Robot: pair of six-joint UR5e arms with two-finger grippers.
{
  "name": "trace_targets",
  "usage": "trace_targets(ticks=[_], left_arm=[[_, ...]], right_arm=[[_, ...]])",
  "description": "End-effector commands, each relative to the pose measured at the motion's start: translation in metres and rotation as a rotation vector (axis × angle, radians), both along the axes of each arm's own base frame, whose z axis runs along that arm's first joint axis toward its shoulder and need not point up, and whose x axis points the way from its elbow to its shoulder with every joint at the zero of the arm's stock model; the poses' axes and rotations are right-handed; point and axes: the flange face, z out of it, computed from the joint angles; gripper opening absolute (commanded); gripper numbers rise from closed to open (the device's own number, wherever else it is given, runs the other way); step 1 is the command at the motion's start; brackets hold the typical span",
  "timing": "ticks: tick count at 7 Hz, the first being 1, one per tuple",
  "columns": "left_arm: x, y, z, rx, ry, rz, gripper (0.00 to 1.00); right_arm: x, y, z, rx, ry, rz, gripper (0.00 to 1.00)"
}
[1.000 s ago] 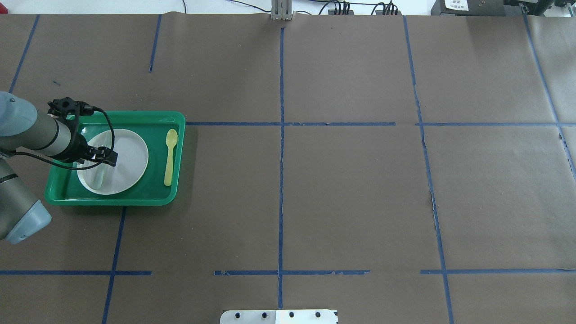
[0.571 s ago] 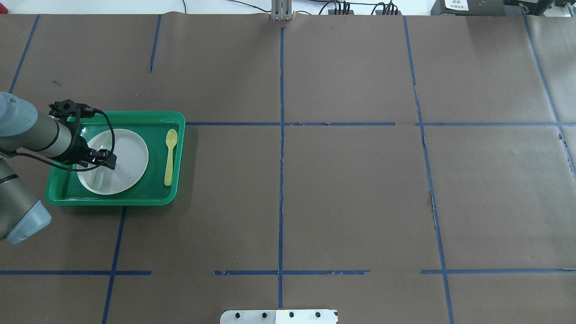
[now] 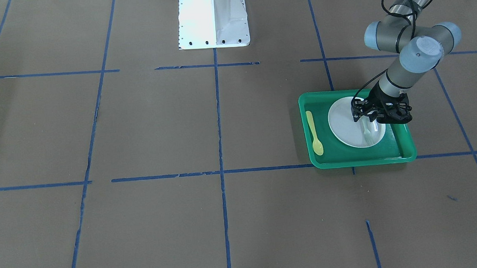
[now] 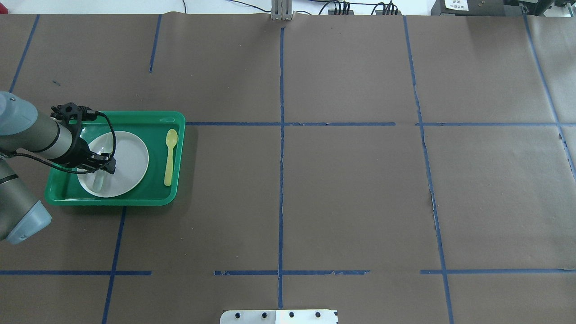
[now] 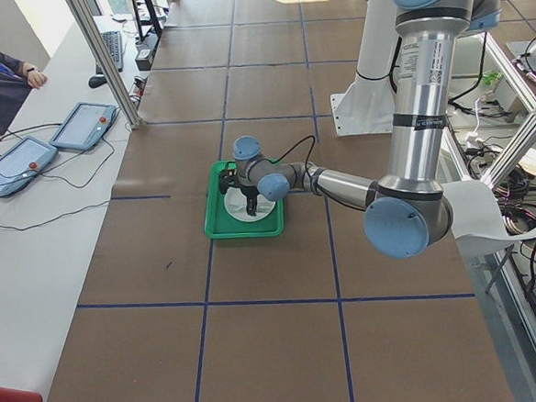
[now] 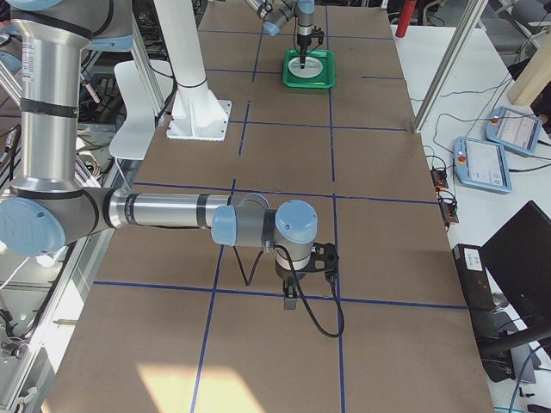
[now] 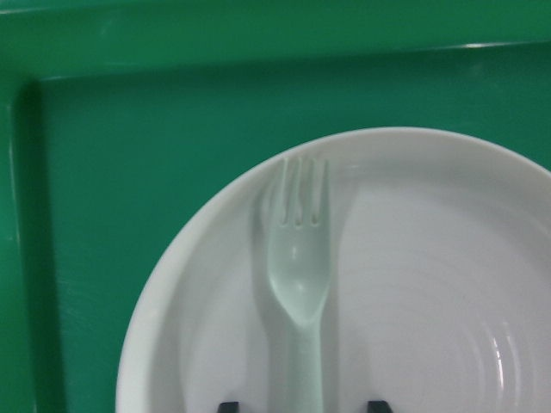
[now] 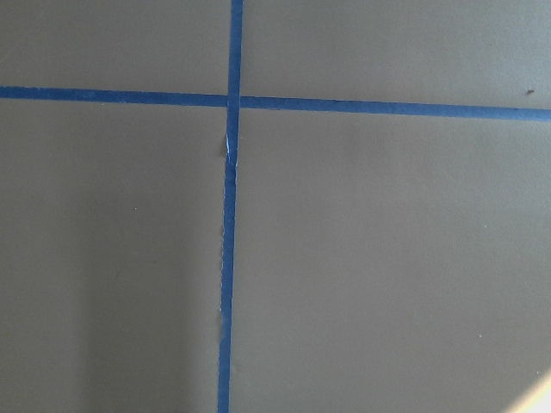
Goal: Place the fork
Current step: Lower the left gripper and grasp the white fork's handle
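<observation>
The fork (image 7: 297, 284) lay flat on the white plate (image 7: 430, 284). In the left wrist view its tines pointed to 12 o'clock and its handle ran down to 6 o'clock, with the head close to the plate's rim at about 11 o'clock. The left gripper (image 3: 370, 118) hung directly over the handle with its jaws spread. Its two dark fingertips (image 7: 228, 404) showed at the bottom edge of the wrist view, one at 9 o'clock and one at 3 o'clock of the handle. A clear strip of plate lay between each fingertip and the plastic, and the gripper had hold of nothing.

Seen from overhead, the plate sat in a green tray (image 4: 135, 118). The fork crossed the plate's 9 o'clock side, running lengthwise from 12 to 6. A yellow spoon (image 4: 169, 157) lay on the tray floor at 3 o'clock of the plate, just beside it but apart. Its bowl pointed to 12 o'clock and it lay roughly parallel to the fork. The tray itself stood at 9 o'clock on the table, on brown paper (image 4: 360, 189) marked off by blue tape (image 4: 281, 180).

The right gripper (image 6: 293, 294) showed only in the exterior right view, pointing down over bare paper near a tape crossing, well apart from the tray. Whether it was spread or closed could not be told. Its wrist camera took in paper and a tape cross at about 11 o'clock of the frame.
</observation>
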Motion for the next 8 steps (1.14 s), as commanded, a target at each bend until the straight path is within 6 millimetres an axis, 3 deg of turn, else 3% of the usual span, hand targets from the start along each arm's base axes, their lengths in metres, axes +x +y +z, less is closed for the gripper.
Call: trace_targets(ticks=[1, 2, 5, 6, 8], left_arm=[[0.001, 0.002, -0.002, -0.011, 0.016, 0.018, 0.19], [0.002, 0.005, -0.006, -0.026, 0.033, 0.034, 0.00], [0.001, 0.003, -0.017, -0.015, 0.051, 0.035, 0.00], [-0.009, 0.001, -0.026, -0.031, 0.089, 0.044, 0.00], [-0.051, -0.026, -0.037, -0.021, 0.114, -0.030, 0.00]], right_arm=[[0.000, 0.000, -0.001, 0.002, 0.000, 0.000, 1.00], [0.000, 0.000, 0.000, 0.000, 0.000, 0.000, 1.00], [0.000, 0.000, 0.000, 0.000, 0.000, 0.000, 1.00], [0.000, 0.000, 0.000, 0.000, 0.000, 0.000, 1.00], [0.000, 0.000, 0.000, 0.000, 0.000, 0.000, 1.00]])
